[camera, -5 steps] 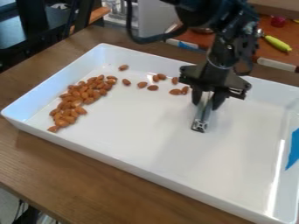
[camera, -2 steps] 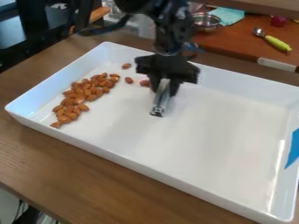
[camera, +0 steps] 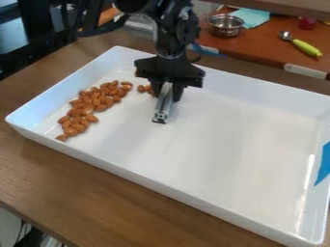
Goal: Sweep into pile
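While the gripper (camera: 166, 95) pinched a metal bar (camera: 162, 107) inside the white tray (camera: 226, 144), the almond pile (camera: 88, 109) lay toward the view's left, long axis slanting from lower left to upper right. Item: stray almonds (camera: 142, 89), just beside the bar, between it and the pile; a leftward sweep seemed due. Item: bar, lengthwise down the view; no apparent obstruction. Beyond the tray: metal bowl (camera: 226, 26), spoon (camera: 305, 47).

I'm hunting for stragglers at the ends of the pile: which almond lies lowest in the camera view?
The almond at the pile's lower-left tip; every other visible almond lies higher in the view.
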`<act>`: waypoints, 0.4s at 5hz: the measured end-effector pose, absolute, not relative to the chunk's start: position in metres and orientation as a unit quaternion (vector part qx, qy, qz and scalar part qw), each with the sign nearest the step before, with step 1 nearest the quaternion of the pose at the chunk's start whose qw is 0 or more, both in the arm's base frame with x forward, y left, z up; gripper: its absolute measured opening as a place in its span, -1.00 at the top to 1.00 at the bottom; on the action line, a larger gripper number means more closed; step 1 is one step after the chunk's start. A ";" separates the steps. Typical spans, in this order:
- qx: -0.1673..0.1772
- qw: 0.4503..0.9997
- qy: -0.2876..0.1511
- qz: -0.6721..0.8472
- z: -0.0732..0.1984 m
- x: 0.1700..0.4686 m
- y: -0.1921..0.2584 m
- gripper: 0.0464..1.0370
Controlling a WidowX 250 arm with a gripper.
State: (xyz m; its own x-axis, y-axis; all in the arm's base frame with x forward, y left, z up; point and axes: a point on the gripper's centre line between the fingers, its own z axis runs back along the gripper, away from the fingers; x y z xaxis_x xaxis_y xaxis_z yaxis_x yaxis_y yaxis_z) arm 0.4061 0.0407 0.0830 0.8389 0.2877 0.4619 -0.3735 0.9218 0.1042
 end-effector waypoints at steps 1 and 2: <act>0.112 0.949 -0.212 0.202 0.083 0.408 0.047 0.33; 0.147 0.934 -0.198 0.259 0.082 0.409 0.059 0.33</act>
